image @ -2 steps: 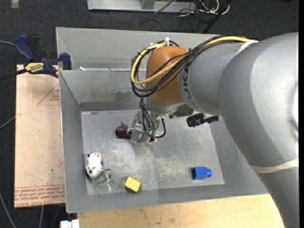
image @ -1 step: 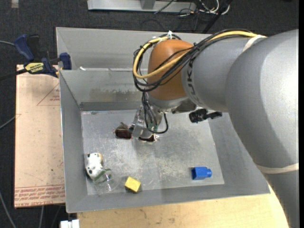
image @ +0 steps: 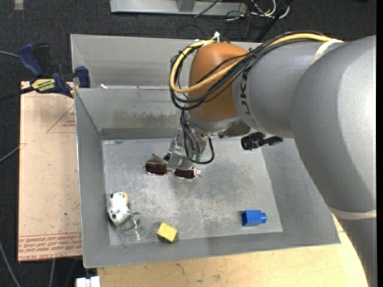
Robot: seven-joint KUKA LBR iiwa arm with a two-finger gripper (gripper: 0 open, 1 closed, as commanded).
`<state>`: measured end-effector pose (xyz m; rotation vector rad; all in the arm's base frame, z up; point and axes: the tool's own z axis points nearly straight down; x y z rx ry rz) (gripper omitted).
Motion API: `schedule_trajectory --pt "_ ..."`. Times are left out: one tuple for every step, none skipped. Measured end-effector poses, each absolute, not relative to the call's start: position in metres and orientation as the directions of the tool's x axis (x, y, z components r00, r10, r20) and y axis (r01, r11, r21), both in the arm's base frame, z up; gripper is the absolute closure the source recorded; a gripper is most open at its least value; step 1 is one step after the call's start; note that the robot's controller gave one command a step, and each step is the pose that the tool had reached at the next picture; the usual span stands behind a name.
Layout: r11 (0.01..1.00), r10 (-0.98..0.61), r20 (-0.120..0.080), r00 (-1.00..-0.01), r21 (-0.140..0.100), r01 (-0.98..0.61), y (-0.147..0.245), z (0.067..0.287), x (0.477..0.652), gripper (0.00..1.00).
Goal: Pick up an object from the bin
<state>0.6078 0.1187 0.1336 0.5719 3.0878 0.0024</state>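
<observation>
Arm entered from the right, with its orange wrist cover (image: 216, 79) over the rear middle of the grey bin (image: 90, 160). Pincer (image: 179, 153) was low over the bin floor, rear of centre and slightly left. A pair of sunglasses (image: 159, 168) with dark brownish lenses lay directly beneath and in front of it: one lens just to the left of the pincer tip, the other just below it, the bridge about under the tip. Contact between pincer and sunglasses could not be confirmed, and whether the pincer was released or clenched could not be told, since the tip was partly masked by the wrist and a looped cable. The other things lay well apart from the pincer, along the front of the bin: a small white toy (image: 118, 207) at front left, a clear plastic piece (image: 133, 229) touching it, a yellow block (image: 167, 232) beside that, and a blue block (image: 254, 217) at front right.
</observation>
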Motion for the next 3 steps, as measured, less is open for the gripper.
schedule_trajectory --pt "0.934 0.358 -0.002 -0.934 0.002 0.358 0.119 0.150 0.608 1.00" --pt "0.934 0.358 -0.002 -0.934 0.003 0.358 0.119 0.163 0.608 1.00" --pt "0.934 0.358 -0.002 -0.934 0.002 0.358 0.119 0.175 0.608 1.00"
